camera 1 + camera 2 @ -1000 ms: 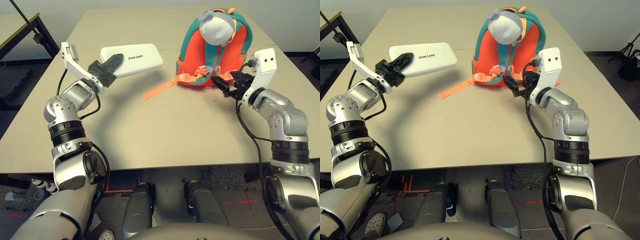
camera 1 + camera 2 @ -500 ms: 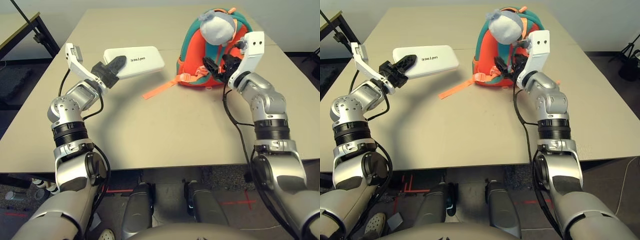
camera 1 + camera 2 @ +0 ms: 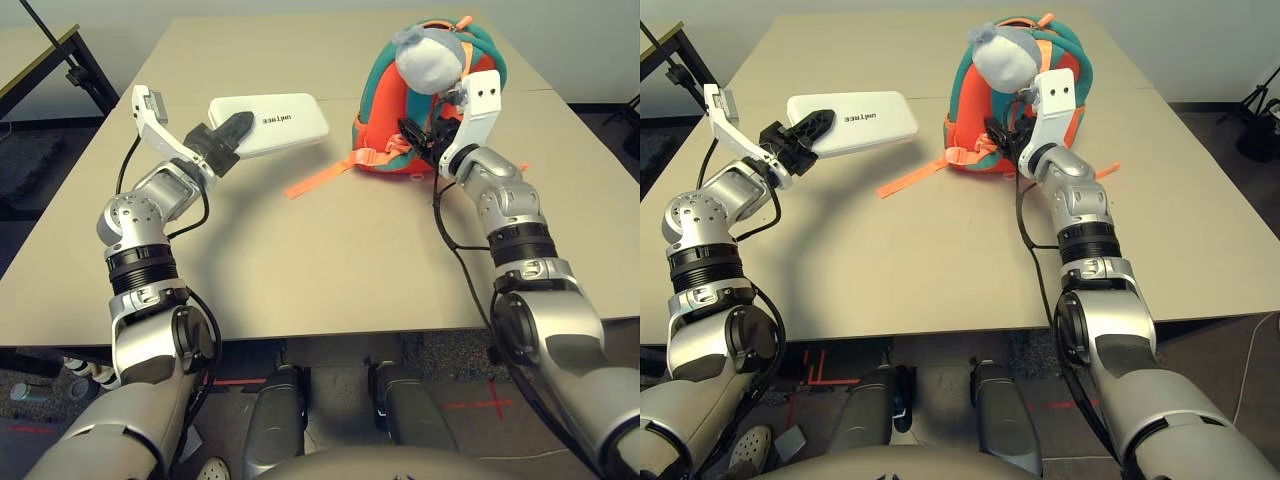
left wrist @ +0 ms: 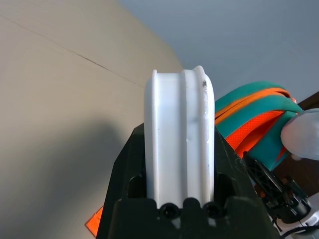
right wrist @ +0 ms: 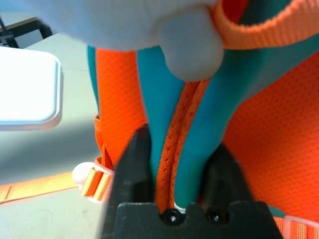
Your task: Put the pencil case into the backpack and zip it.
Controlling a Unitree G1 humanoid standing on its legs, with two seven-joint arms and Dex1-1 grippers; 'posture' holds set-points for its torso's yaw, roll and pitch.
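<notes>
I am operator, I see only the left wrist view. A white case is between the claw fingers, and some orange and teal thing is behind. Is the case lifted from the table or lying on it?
Observer: The left claw holds the pencil case above the table; its shadow falls on the tabletop below it.
Operator: And where is the right claw? I see only a dark part at the edge.
Observer: The right claw is at the backpack, its fingers closing around a teal and orange strap.
Operator: Is the backpack standing or lying?
Observer: It stands upright, with a grey-white plush charm hanging at its top and one orange strap trailing across the table.
</notes>
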